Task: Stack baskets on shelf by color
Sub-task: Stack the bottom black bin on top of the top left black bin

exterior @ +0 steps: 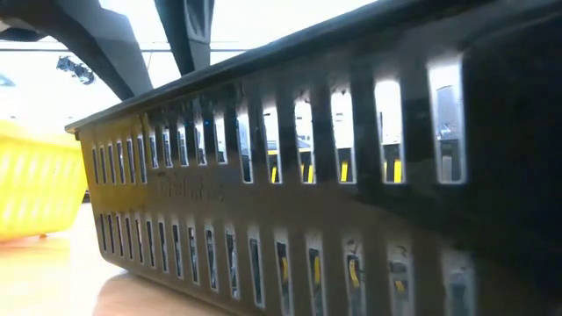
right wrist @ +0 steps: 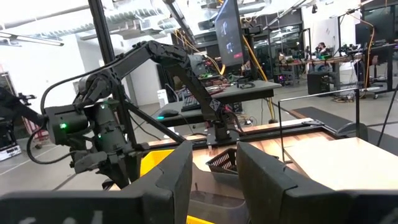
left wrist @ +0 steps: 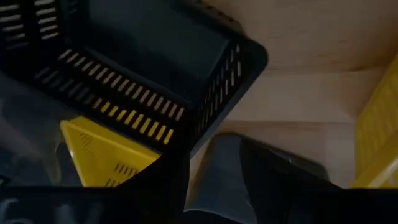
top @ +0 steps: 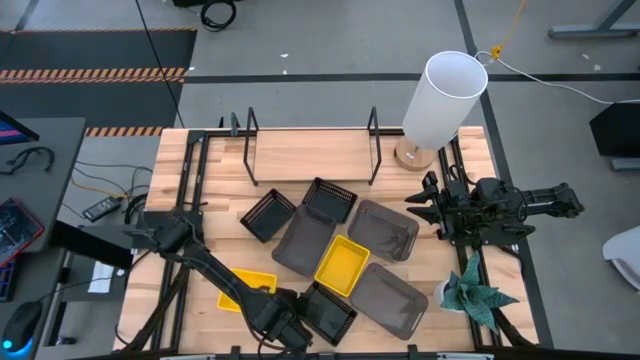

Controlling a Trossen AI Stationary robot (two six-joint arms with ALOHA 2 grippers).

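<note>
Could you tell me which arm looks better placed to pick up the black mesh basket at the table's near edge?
Left, probably. The left gripper sits right beside that black mesh basket at the near edge. The right gripper waits across the table beside the white lamp, well away from it.

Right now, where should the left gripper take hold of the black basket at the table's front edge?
Probably by a rim wall of the black basket, coming straight down. It lies flat and open side up, and its thin slotted walls suit one finger inside, one outside. The left gripper is beside its left wall, so that is the nearest side.
</note>
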